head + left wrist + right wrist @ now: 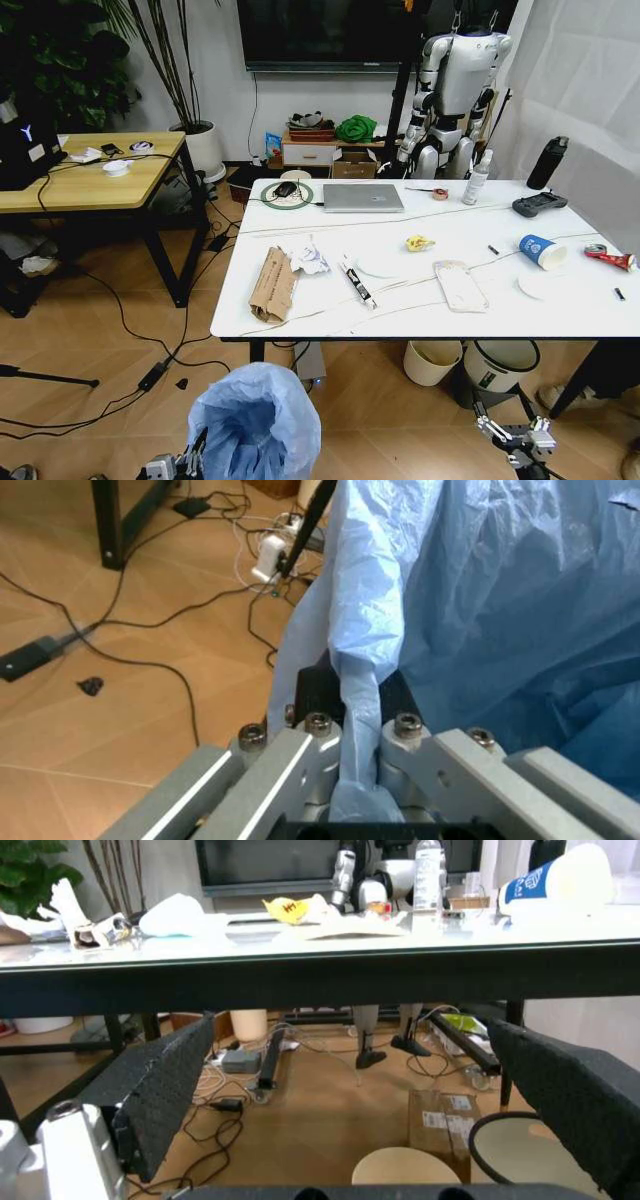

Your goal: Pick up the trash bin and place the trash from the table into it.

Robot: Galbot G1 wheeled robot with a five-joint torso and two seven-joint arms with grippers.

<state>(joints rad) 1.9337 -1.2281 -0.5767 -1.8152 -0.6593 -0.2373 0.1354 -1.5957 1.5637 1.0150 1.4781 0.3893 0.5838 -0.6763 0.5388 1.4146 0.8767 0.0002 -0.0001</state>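
- Trash bin (255,422): off the bench, low in the head view before its near-left corner, above the floor; blue liner puffed over the rim, mouth up, evidently ready to take litter.
- Left gripper (358,727): fingers (313,694) pressed together on a fold of the blue bag at the rim, so that the bin hangs from that pinch.
- Right gripper (515,437): low, below the near edge toward the right end; fingers (160,1091) spread wide, holding nothing, free for picking.
- Bench (560,310): white marble-look top; trash spread over its near half, none yet in the bin as far as can be seen.
- Flattened cardboard (273,285): close to the near-left corner, nearest the bin.
- Crumpled white paper (309,257): just beside the cardboard.
- Yellow wrapper (418,243): mid-bench.
- Clear plastic tray (460,285): toward the near edge, right of centre.
- Blue paper cup (541,251): on its side, toward the right end.
- Crushed red can (608,257): at the right edge.
- Silver laptop (363,197) and black game controller (538,204): along the far edge, apart from the litter.
- Cream bin (432,360) and white bin with black rim (500,365): on the floor under the near edge.
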